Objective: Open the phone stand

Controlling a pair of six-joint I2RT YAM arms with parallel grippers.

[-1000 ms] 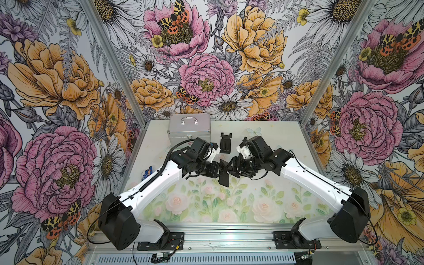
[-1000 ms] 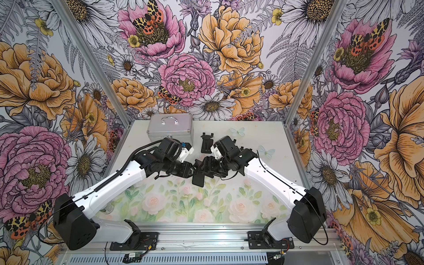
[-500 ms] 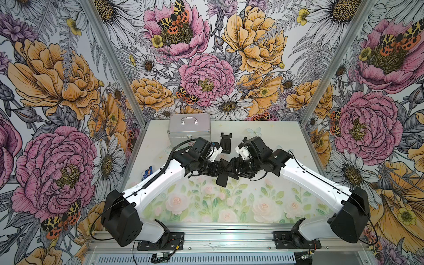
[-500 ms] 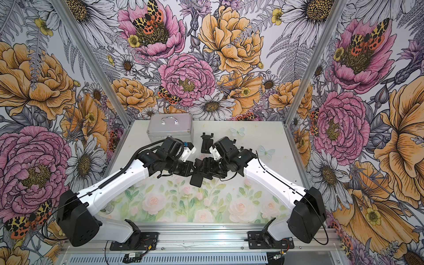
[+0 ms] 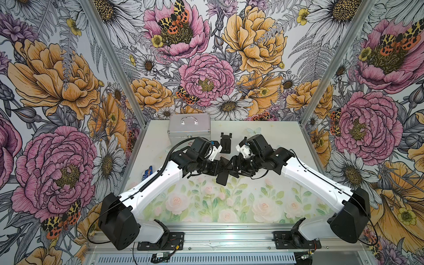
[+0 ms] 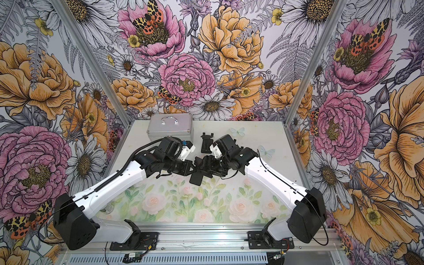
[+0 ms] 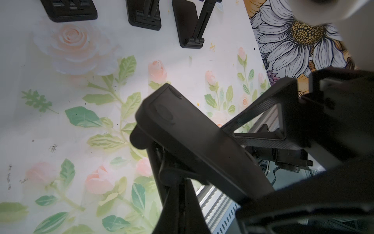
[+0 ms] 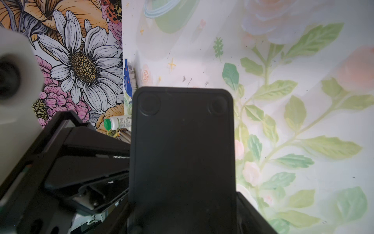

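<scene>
The right gripper is clamping the wide plate of the black plastic folding phone stand above the mid-table, while the left gripper, nearly closed, is pinching what seems its thin leg, calling for a steady, untwisted swing about the hinge.

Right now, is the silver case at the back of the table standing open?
No, the silver case is shut in both top views, with its lid down flat and the handle lying on top.
</scene>
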